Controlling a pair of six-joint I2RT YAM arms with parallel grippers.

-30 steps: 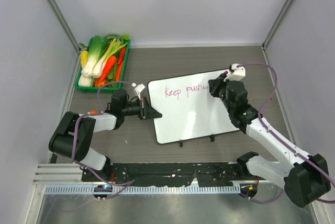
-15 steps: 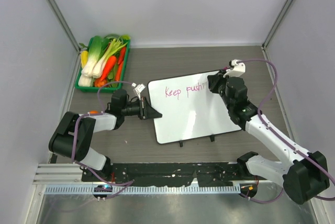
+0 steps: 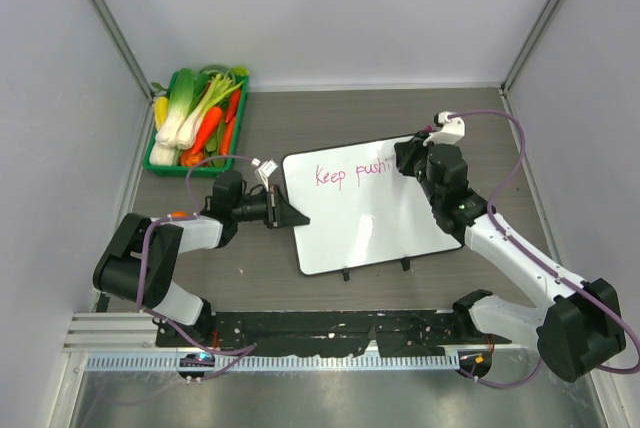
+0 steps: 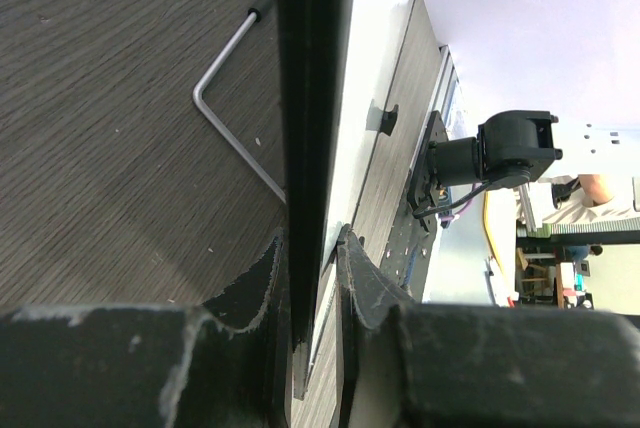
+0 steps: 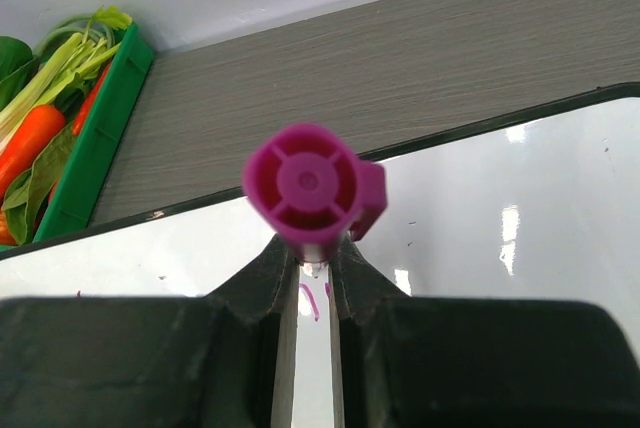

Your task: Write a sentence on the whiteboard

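top view first: you're nudging the right gripper (image 3: 405,161) a little further up the board than a second ago. the purple lettering (image 3: 355,173) is growing with it. "keep push" is picking up another stroke or two at its end, though the newest marks are sitting half under the gripper and are too small to read. the whiteboard (image 3: 375,213) is propped up at a steep tilt in the middle of the table (image 3: 350,118), slightly skewed, with its two clips (image 3: 345,274) on the near edge. it isn't shifting between frames, because your left gripper (image 3: 292,216) is staying clamped on its left edge.

left wrist view: you're seeing the board's black rim (image 4: 310,98) running straight down between the fingers, with the left gripper (image 4: 312,248) clenched on it from both faces. a bent metal rod (image 4: 225,113) is lying on the table beside it.

right wrist view: the right gripper (image 5: 310,253) is squeezing the magenta marker (image 5: 305,183), and you're looking straight down on its back end. the jaws are hiding the tip, but fresh purple strokes (image 5: 310,300) are showing on the board just beneath it. the green vegetable tray (image 5: 100,148) is sitting well off to the left.

so the word is still filling out, and by my read the sentence is about halfway along the line, so you'll be carrying on rightward.
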